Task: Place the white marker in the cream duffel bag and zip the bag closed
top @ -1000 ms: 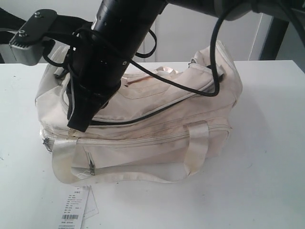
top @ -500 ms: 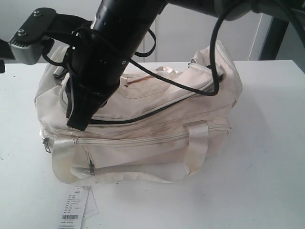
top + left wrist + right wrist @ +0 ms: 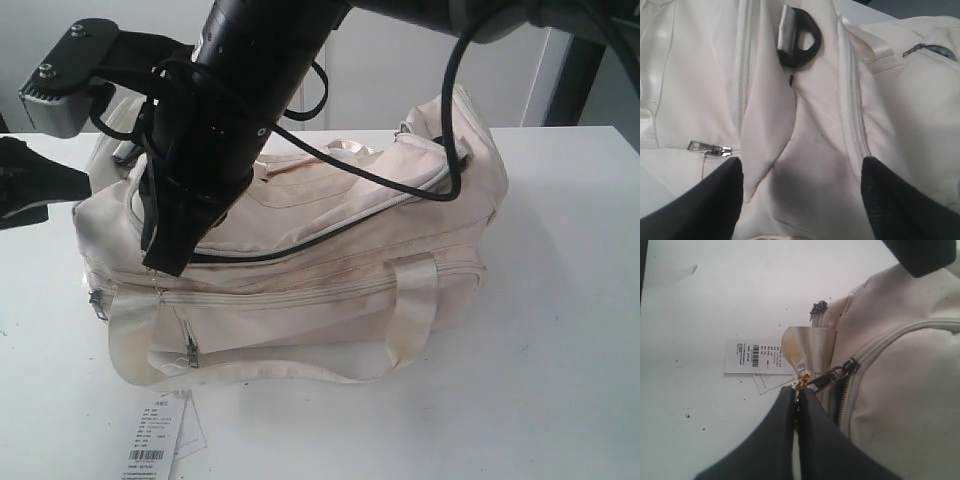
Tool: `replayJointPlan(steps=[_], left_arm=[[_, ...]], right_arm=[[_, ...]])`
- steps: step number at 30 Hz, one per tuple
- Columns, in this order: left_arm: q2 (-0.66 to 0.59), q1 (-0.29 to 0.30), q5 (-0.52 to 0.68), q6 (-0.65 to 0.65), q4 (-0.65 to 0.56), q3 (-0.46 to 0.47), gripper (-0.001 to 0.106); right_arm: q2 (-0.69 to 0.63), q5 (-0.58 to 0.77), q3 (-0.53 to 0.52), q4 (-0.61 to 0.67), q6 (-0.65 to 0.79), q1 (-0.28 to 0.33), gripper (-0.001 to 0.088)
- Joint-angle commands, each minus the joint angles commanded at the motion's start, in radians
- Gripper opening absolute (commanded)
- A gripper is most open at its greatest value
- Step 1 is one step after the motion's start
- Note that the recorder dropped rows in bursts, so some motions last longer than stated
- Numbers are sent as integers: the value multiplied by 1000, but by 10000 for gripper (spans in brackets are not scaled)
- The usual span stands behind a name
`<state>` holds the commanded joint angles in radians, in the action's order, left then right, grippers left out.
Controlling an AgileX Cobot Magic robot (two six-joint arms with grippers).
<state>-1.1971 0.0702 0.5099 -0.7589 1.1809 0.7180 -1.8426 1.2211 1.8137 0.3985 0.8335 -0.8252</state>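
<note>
The cream duffel bag (image 3: 330,270) lies lengthwise on the white table (image 3: 560,330). A dark gap runs along its top zipper. My right arm reaches across to the bag's left end. There the right gripper (image 3: 163,265) (image 3: 797,390) is shut on the top zipper's metal pull (image 3: 826,376), just above a looped strap handle (image 3: 807,347). My left gripper (image 3: 25,190) (image 3: 801,167) is open at the bag's left end, its fingertips (image 3: 735,172) wide apart over cream fabric (image 3: 700,75). The white marker is hidden from every view.
A paper barcode tag (image 3: 160,445) (image 3: 757,356) lies on the table in front of the bag's left corner. The front pocket's zip pull (image 3: 190,352) hangs near it. A black cable (image 3: 450,150) droops over the bag's top. A black loop-shaped piece (image 3: 799,37) sits against the fabric.
My left gripper has come into the exterior view at the left edge, beside the bag's end. The right gripper stays shut at the zipper; the bag's left end has shifted slightly.
</note>
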Motion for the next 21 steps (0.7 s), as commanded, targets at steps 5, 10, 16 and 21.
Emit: replayJointPlan(steps=[5,10,16,21], left_arm=[[-39,-42,6,0,9,-8,699],[-104,-89,10,0,46,-8,699],[-140,-96,-28,-41,88,-8,604],[-140,-96,-38,-120,151,-8,147]], right_arm=[[0,0,0,0,0,0,0],[0,0,0,0,0,0,0],[0,0,0,0,3,0,0],[0,0,0,0,18,0,0]])
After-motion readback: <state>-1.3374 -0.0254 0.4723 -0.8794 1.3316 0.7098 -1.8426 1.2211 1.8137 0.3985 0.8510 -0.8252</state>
